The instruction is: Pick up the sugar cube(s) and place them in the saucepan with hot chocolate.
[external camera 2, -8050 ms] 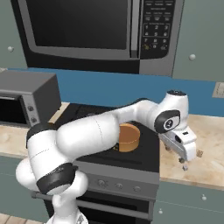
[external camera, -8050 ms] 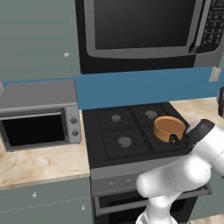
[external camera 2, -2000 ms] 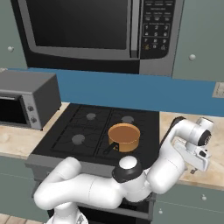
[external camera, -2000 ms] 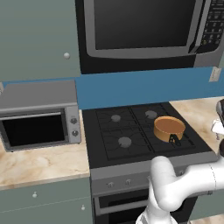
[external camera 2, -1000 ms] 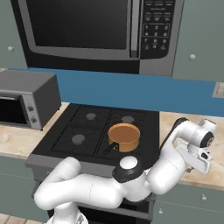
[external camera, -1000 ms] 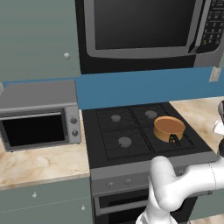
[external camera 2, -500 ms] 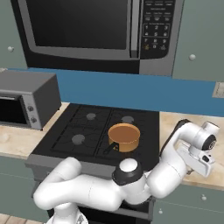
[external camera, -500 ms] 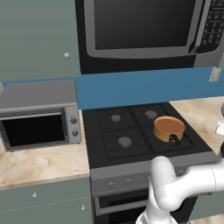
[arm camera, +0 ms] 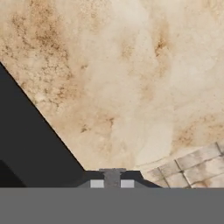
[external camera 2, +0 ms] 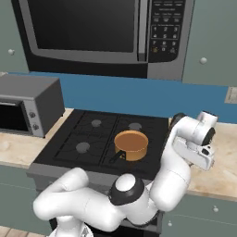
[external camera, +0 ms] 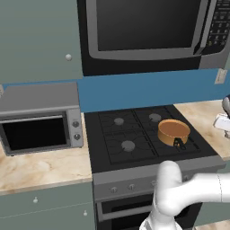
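Observation:
The saucepan with hot chocolate, small and orange-copper with a flat brown top and a short dark handle, stands on the stove's front right burner. My gripper hangs over the beige counter to the right of the stove, pointing down. In the hand view its dark tips are drawn close together at the bottom edge, shut on a small pale block that looks like the sugar cube, mostly hidden by them. Beneath it lies bare counter beside the stove's dark edge.
The black stove has several burners. A grey countertop microwave stands on the left counter, and a large microwave hangs above the stove. The right counter ends at a front edge, with floor tiles below.
The jaws have closed the last bit. The hand has risen slightly above the right counter and drawn a little toward the stove.

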